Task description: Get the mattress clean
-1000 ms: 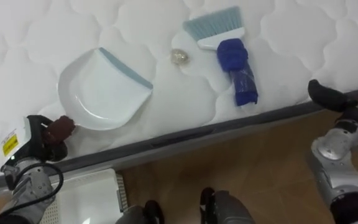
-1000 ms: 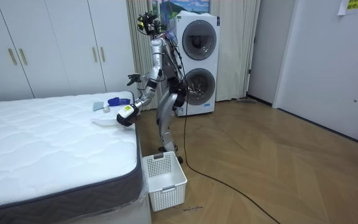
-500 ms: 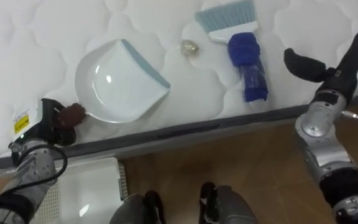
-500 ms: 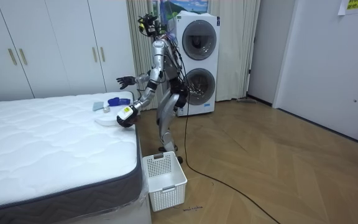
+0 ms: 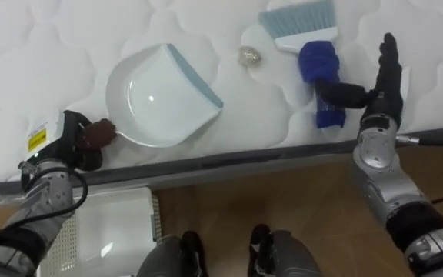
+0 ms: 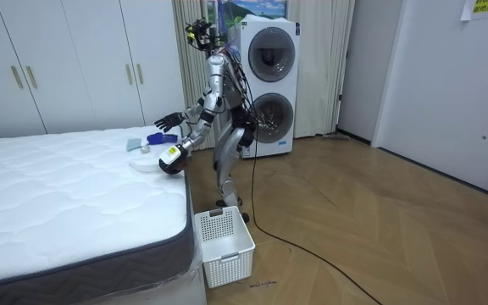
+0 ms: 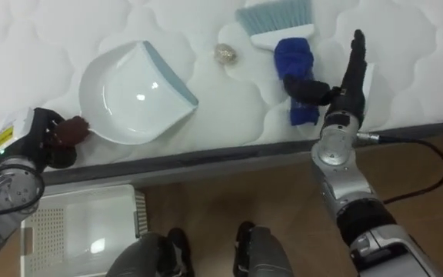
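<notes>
Both hands reach the bed [image 5: 37, 46] edge: left hand [image 5: 64, 146] clamped on the dustpan [image 5: 160, 96] handle, right hand [image 5: 383, 88] fingers straight, just beside the blue brush [image 5: 318, 65]

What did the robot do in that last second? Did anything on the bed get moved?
The right robot hand swung in from off the bed and down to the brush. It is open, with its thumb across the blue handle, not closed on it. The left robot hand kept its grip on the handle of the dustpan. The dustpan, brush and small crumpled ball lie where they were.
</notes>
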### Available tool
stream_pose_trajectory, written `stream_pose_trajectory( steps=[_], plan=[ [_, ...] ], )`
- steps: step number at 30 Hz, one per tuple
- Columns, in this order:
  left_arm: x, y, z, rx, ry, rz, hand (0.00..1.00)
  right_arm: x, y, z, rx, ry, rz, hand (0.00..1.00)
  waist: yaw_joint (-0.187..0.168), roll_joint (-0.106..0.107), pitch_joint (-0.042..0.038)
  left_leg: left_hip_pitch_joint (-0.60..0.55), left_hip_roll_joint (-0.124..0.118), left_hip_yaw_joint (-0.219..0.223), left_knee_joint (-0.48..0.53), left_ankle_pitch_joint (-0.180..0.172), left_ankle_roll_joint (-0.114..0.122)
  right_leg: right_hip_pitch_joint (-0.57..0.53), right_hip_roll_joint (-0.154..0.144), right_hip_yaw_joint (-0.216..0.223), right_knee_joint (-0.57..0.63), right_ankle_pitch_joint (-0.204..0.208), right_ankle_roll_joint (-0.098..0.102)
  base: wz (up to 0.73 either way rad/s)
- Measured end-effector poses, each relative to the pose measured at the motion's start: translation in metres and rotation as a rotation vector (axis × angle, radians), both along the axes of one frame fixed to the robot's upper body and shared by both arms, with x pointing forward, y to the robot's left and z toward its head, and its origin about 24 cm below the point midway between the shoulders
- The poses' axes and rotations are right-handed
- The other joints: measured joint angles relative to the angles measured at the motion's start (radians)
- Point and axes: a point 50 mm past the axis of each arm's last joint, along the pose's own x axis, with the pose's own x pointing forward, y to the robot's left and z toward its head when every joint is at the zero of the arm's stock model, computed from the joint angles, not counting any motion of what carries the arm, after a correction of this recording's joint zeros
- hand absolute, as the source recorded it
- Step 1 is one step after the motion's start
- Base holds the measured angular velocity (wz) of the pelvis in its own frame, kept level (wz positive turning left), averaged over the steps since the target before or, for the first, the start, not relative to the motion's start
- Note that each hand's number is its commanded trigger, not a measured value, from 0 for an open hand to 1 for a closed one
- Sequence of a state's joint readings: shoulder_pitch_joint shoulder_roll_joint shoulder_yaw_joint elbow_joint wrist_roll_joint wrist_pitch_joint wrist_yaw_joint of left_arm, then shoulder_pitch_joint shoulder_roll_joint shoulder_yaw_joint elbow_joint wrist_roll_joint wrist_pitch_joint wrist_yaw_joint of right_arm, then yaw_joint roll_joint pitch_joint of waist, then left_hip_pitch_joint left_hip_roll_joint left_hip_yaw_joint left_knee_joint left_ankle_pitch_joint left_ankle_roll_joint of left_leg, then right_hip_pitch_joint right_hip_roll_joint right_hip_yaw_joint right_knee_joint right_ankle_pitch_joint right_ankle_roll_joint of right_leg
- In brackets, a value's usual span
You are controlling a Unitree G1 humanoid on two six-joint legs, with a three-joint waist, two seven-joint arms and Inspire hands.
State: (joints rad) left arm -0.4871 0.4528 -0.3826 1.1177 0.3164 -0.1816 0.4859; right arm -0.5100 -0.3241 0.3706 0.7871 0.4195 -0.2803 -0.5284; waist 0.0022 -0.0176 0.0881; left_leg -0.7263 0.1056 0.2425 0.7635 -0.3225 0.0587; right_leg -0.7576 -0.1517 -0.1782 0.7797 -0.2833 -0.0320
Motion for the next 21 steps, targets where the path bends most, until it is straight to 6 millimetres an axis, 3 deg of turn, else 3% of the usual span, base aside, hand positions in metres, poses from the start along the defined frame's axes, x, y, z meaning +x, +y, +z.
stream_pose_trajectory(
  steps=[6, 10, 15, 21],
  plan=[
    [0.005, -0.007, 0.004, -0.012, -0.011, -0.039, 1.00, 0.002, -0.001, -0.006, -0.008, 0.049, 0.044, 0.00, 0.008, 0.000, 0.0003, -0.021, -0.016, -0.010, 0.004, 0.000, 0.000, -0.020, -0.020, -0.014, 0.024, -0.014, 0.002, 0.13],
    [0.006, -0.009, 0.005, -0.010, -0.011, -0.049, 1.00, 0.001, -0.004, -0.012, -0.014, 0.086, 0.048, 0.00, 0.015, 0.002, 0.0016, -0.028, -0.014, -0.011, 0.021, 0.000, 0.001, -0.021, -0.025, -0.022, 0.043, -0.017, 0.000, 0.04],
    [0.013, -0.014, 0.011, -0.022, -0.021, -0.071, 1.00, 0.005, -0.015, -0.013, -0.066, 0.126, 0.028, 0.00, 0.019, 0.015, 0.0100, -0.047, -0.017, -0.021, 0.048, -0.010, 0.008, -0.032, -0.037, -0.033, 0.061, -0.031, 0.000, 0.07],
    [0.015, -0.017, 0.009, -0.028, 0.000, -0.089, 1.00, 0.006, -0.030, -0.012, -0.105, 0.166, 0.012, 0.00, 0.036, 0.016, 0.0105, -0.049, -0.032, -0.023, 0.051, -0.005, 0.013, -0.038, -0.052, -0.029, 0.081, -0.037, 0.004, 0.05]
  ],
)
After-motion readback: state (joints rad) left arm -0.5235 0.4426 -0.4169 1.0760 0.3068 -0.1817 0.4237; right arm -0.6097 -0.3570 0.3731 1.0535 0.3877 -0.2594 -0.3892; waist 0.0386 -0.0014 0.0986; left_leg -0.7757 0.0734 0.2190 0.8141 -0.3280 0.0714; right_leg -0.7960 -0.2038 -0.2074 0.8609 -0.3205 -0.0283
